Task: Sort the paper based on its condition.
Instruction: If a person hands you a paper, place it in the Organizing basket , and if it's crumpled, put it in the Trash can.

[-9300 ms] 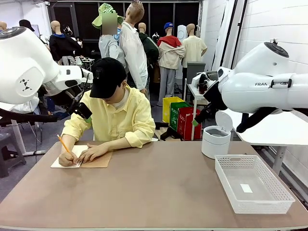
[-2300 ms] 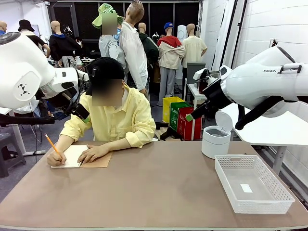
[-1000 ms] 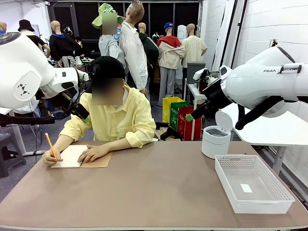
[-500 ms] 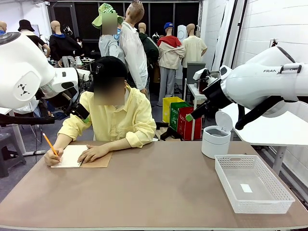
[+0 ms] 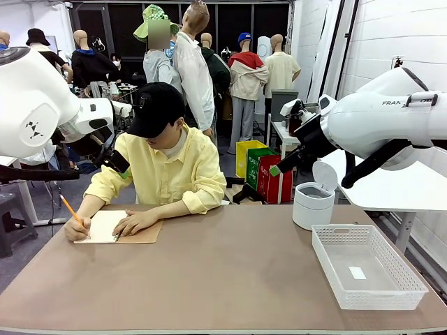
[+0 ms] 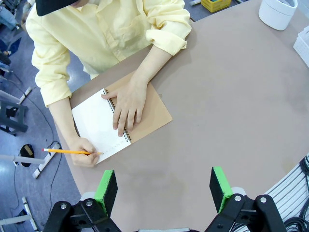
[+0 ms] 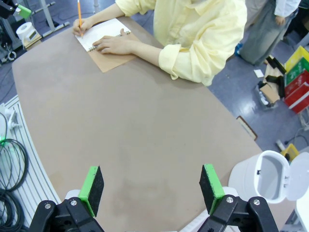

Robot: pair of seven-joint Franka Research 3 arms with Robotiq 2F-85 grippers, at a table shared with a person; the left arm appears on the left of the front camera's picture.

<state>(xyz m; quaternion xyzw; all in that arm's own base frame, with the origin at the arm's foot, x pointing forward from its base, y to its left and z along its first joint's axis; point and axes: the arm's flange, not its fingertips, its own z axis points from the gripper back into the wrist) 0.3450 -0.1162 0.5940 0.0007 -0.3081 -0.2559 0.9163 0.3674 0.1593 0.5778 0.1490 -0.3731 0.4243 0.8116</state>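
A yellow wooden pencil (image 5: 70,209) is gripped in one hand (image 5: 75,229) of the person at the left edge of the open spiral-bound notebook with the tan cardboard cover (image 6: 154,108), with its tip set on the white page (image 6: 94,128). The other hand (image 5: 136,222) is laid flat across the wire spine, evidently so that the notebook is pinned while it is written on. That page, bound in and partly covered by both hands, is the paper seen here. It is judged that sorting cannot be begun until a sheet is released.

The left gripper (image 6: 163,189) is held high above the notebook, with its black, green-padded fingers spread wide and nothing between them, probably so that the writing is not crowded. Well to the right of the notebook, the right gripper (image 7: 151,188) is likewise raised off the brown table (image 5: 230,279), fingers fully apart and empty, as if poised for a handover.

Farther right of the notebook, a round white plastic bin (image 5: 311,209) is stood with its lid flipped up. Farthest right, a white perforated plastic basket (image 5: 328,271) is set. These are presumably two receivers, one for each condition of paper. A small white rectangle (image 5: 357,273) is seen on the basket's floor; whether it is a label or a scrap cannot be told.
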